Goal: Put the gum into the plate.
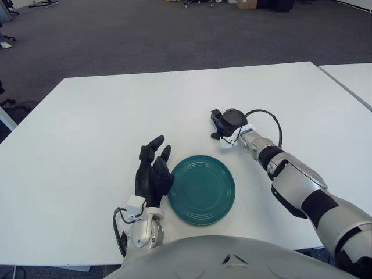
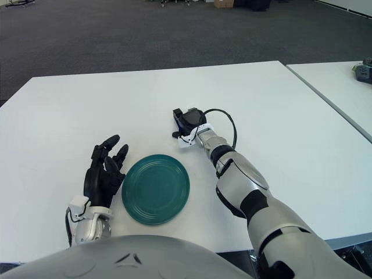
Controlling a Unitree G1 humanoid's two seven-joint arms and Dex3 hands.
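Observation:
A round dark green plate point(image 1: 201, 189) lies on the white table point(image 1: 104, 116) near its front edge. My right hand point(image 1: 225, 124) is just beyond the plate's far right rim, low over the table. Its fingers are closing around a small blue pack of gum point(image 1: 216, 122), which is mostly hidden by the fingers. The hand and gum also show in the right eye view point(image 2: 187, 123). My left hand point(image 1: 152, 171) shows beside the plate's left rim, fingers spread and holding nothing.
A second white table point(image 2: 343, 87) stands to the right across a narrow gap, with a small dark object point(image 2: 363, 71) on its far end. Grey carpet lies beyond the table's far edge.

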